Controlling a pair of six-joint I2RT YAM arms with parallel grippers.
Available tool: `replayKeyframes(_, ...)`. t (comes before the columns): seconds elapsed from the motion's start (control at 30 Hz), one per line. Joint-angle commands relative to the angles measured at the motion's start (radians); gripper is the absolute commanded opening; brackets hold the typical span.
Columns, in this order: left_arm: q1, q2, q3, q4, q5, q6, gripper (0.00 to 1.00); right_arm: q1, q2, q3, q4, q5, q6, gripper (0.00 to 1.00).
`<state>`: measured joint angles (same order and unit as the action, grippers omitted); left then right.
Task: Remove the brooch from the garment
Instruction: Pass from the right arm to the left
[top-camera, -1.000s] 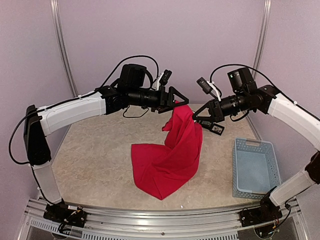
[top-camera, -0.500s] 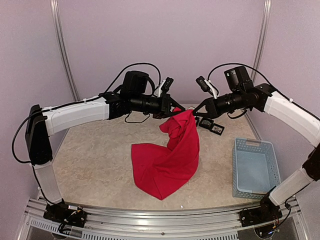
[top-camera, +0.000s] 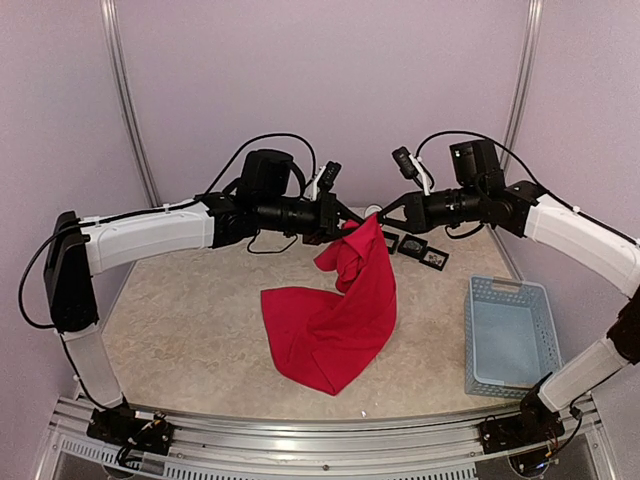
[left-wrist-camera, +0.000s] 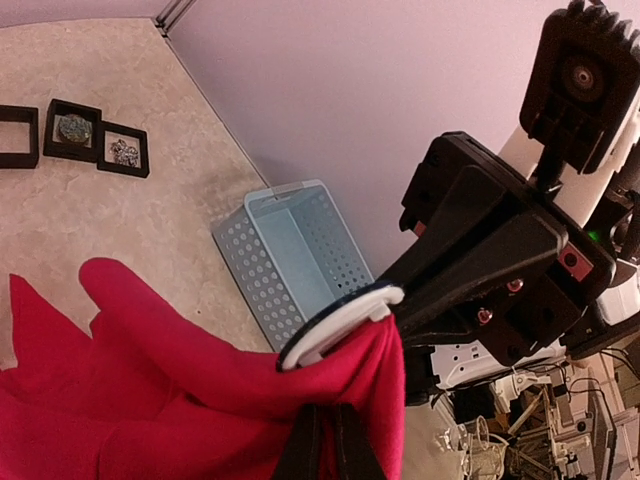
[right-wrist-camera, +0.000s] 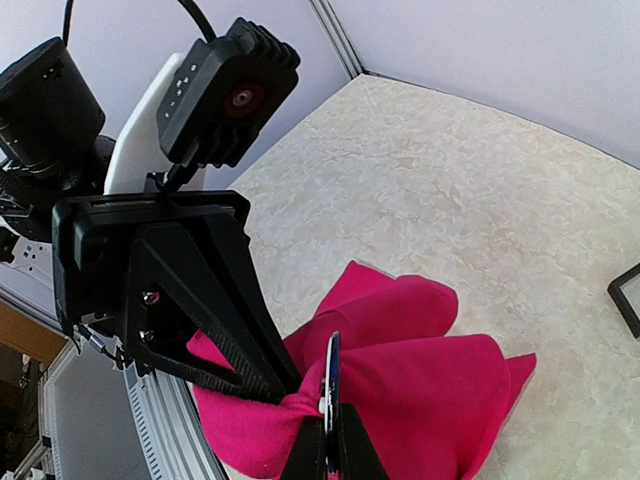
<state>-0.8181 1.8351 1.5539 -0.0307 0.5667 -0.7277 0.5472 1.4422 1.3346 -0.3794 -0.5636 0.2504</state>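
The bright red garment (top-camera: 335, 320) hangs from a raised peak, its lower part crumpled on the table. At that peak sits the brooch (left-wrist-camera: 340, 325), a round disc with a white back and a dark rim, seen edge-on in the right wrist view (right-wrist-camera: 331, 380). My right gripper (right-wrist-camera: 328, 425) is shut on the brooch's edge. My left gripper (left-wrist-camera: 327, 415) is shut on a bunch of red fabric right beside the brooch. In the top view the two grippers, left (top-camera: 347, 226) and right (top-camera: 379, 214), meet tip to tip above the table's back.
A pale blue perforated basket (top-camera: 508, 335) stands at the right, also in the left wrist view (left-wrist-camera: 290, 250). Small black display boxes (top-camera: 415, 247) holding other pieces lie on the table behind the garment (left-wrist-camera: 75, 130). A metal rail (top-camera: 320, 445) runs along the near edge.
My left gripper, open by the garment's top a second ago, has shut on the fabric. The right gripper has shifted a little without rising, and the garment's peak stayed at about the same height.
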Motion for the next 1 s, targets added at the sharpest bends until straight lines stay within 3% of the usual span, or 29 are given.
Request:
replayKeyframes(0.0, -0.012, -0.056, -0.067, -0.029, -0.034, -0.032, 0.00, -0.011, -0.081, -0.036, 0.204, -0.096, 0.046, 0.00)
replayKeyframes(0.1, -0.009, -0.082, -0.104, -0.010, -0.054, -0.052, 0.07, -0.011, -0.103, -0.059, 0.209, -0.144, 0.049, 0.00)
replayKeyframes(0.23, -0.004, -0.143, -0.113, -0.062, -0.119, 0.010, 0.42, -0.012, -0.132, -0.094, 0.240, -0.189, 0.073, 0.00)
replayKeyframes(0.37, 0.038, -0.253, -0.109, -0.162, -0.173, 0.091, 0.65, -0.012, -0.133, -0.097, 0.253, -0.267, 0.093, 0.00)
replayKeyframes(0.5, 0.072, -0.312, -0.099, -0.191, -0.135, 0.124, 0.81, -0.012, -0.118, -0.097, 0.267, -0.338, 0.114, 0.00)
replayKeyframes(0.77, 0.014, -0.243, -0.004, -0.176, -0.075, 0.155, 0.89, -0.012, -0.060, -0.082, 0.260, -0.484, 0.139, 0.00)
replayKeyframes(0.97, -0.016, -0.151, 0.060, -0.155, 0.000, 0.148, 0.74, -0.012, -0.040, -0.070, 0.231, -0.541, 0.130, 0.00)
